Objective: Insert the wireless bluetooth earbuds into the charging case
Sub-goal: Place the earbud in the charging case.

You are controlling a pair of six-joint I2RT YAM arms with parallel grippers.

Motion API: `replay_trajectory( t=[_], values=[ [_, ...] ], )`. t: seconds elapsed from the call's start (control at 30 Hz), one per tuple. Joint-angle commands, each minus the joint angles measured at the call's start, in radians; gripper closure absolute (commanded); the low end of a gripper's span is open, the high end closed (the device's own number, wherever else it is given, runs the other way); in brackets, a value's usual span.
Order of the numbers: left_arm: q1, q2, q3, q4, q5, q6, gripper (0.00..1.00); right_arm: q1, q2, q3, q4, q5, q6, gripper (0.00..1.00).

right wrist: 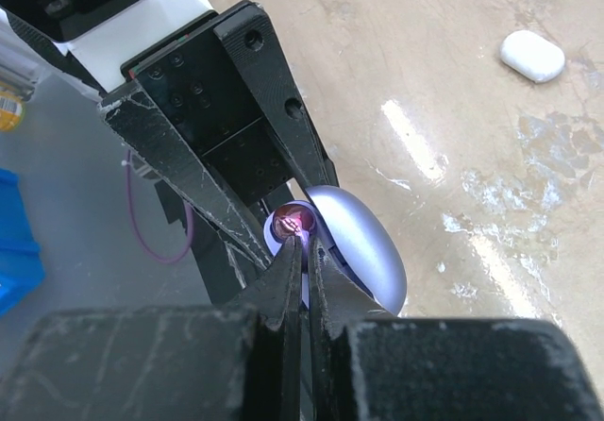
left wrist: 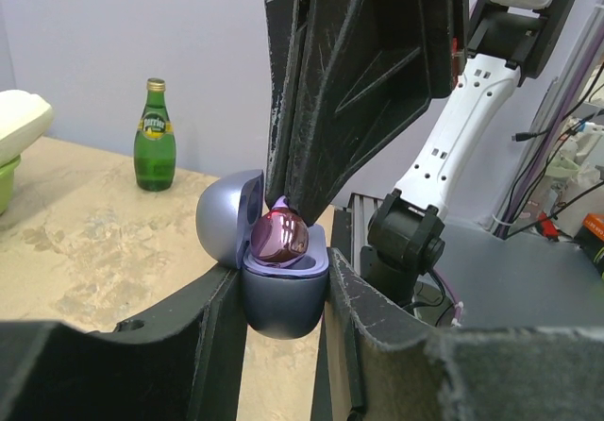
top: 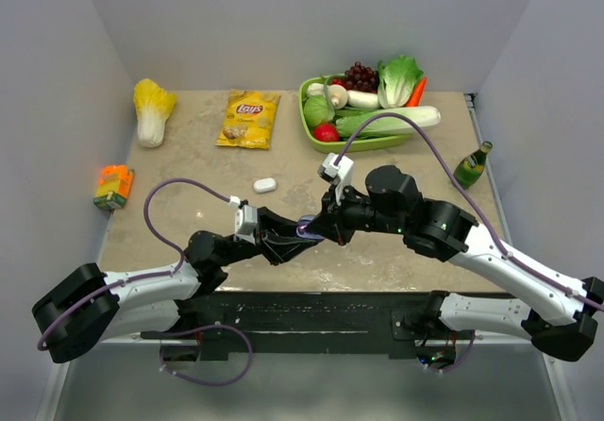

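Observation:
My left gripper (left wrist: 286, 294) is shut on a lilac charging case (left wrist: 283, 312) and holds it above the table, with the lid (left wrist: 225, 221) hinged open to the left. A glossy purple earbud (left wrist: 280, 237) sits in the case's near well. My right gripper (left wrist: 289, 202) comes down from above, shut, with its tips touching the top of that earbud. In the right wrist view the shut right gripper (right wrist: 301, 244) meets the earbud (right wrist: 292, 221) beside the lid (right wrist: 363, 251). From above, both grippers meet at the case (top: 309, 228) at the table's near middle.
A white closed case (top: 265, 185) lies on the table beyond the grippers. At the back are a chips bag (top: 249, 119), a cabbage (top: 152, 109) and a green tray (top: 316, 136) of vegetables. An orange carton (top: 113, 186) stands left and a green bottle (top: 473, 165) right.

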Motion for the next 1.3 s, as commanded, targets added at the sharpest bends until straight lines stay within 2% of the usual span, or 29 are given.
replay_trajectory(
  t=[0.0,0.33,1.27],
  values=[
    [-0.005,-0.024,0.007,0.641,-0.014,0.023,1.00,0.000,-0.009,0.022,-0.053,0.037,-0.044,1.00],
    [-0.006,-0.027,0.013,0.641,0.028,-0.005,1.00,0.000,-0.013,0.057,-0.115,0.110,-0.098,1.00],
    [-0.006,0.025,0.047,0.641,0.112,-0.093,1.00,0.049,-0.012,0.094,-0.107,0.061,-0.210,1.00]
  ],
)
